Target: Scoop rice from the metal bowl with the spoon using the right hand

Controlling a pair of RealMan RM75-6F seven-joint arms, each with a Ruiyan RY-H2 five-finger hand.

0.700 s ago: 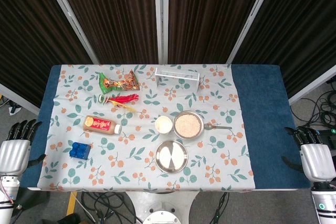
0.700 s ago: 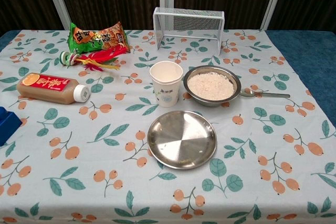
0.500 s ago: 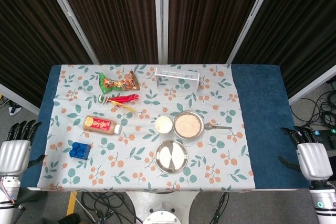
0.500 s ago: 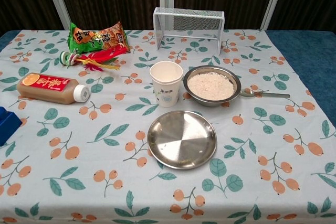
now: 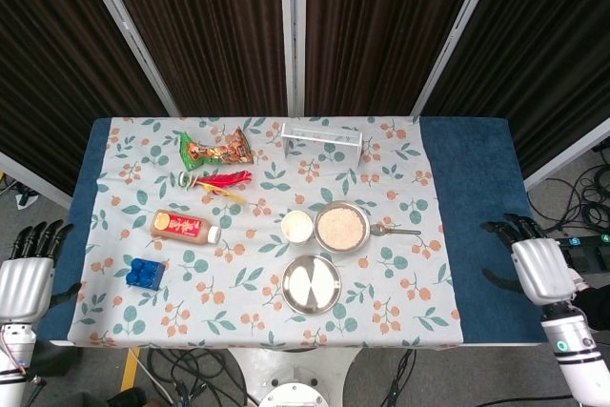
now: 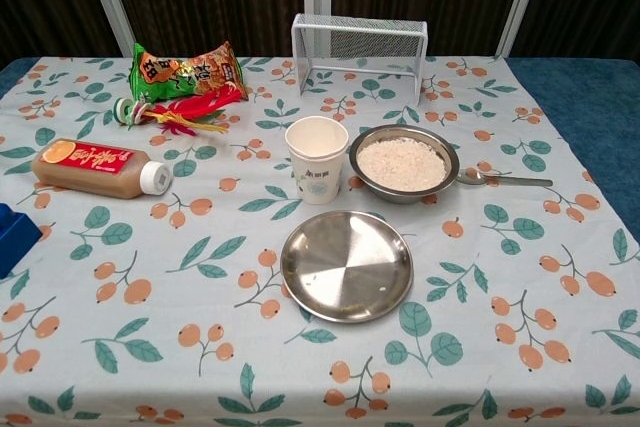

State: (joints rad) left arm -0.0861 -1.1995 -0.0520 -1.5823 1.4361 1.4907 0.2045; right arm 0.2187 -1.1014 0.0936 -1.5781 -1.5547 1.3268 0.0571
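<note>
Head view looks steeply down from high; chest view, nearer and lower, shares the table.

rice in metal bowl, spoon touching its right, paper cup left, plate before

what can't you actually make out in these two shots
- Both hands: outside the chest view; the head view shows only the backs of the left hand and right hand.
- Blue block: cut off by the chest view's left edge.
- Spoon: bowl end tucked against the metal bowl, partly hidden.
- Snack bag print: too small to read.
</note>
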